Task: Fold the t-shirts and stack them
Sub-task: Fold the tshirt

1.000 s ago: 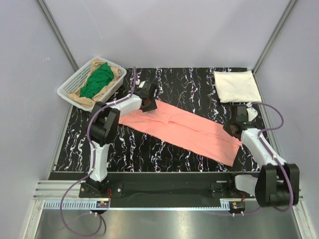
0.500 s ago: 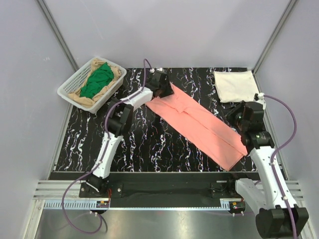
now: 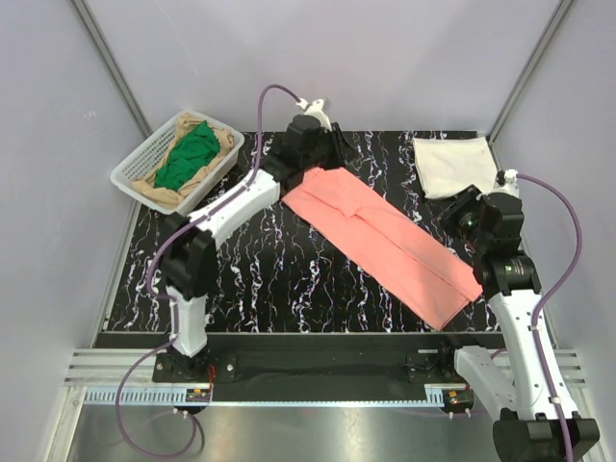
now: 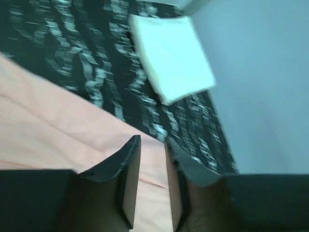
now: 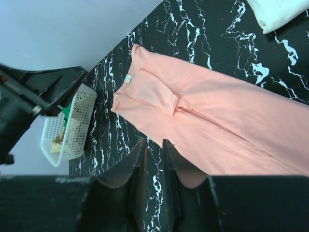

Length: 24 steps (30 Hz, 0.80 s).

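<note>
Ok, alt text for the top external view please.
A salmon-pink t-shirt, folded into a long strip, lies diagonally across the black marbled table, an arm raised at each end. A folded cream-white shirt sits far right; a white basket of clothes sits far left.
</note>
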Each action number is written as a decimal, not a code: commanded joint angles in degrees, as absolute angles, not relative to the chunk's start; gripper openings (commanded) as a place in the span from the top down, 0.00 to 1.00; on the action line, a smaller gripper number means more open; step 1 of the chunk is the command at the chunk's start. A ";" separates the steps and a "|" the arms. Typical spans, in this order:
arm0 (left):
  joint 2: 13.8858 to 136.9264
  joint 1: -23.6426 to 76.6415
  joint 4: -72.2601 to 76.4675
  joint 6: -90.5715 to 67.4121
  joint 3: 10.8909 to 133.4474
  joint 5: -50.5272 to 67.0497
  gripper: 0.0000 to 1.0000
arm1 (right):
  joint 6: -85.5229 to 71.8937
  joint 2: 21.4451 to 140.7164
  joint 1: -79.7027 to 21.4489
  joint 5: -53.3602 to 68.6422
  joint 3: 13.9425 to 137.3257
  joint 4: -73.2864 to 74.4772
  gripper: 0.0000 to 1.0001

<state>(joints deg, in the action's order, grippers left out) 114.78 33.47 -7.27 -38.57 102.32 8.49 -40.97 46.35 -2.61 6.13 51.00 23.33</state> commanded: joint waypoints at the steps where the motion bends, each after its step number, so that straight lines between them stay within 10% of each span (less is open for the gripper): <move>1: 111.71 40.49 -7.54 -37.27 95.39 10.81 0.76 | -40.52 45.26 -2.46 8.87 54.58 25.48 0.73; 7: 113.19 45.17 -9.49 -39.46 87.90 5.19 1.00 | -38.41 45.44 -2.55 9.31 58.18 29.35 0.73; 24: 123.40 45.27 -24.96 -37.44 89.21 -1.22 1.00 | -39.11 46.93 -2.55 10.99 56.95 28.30 0.72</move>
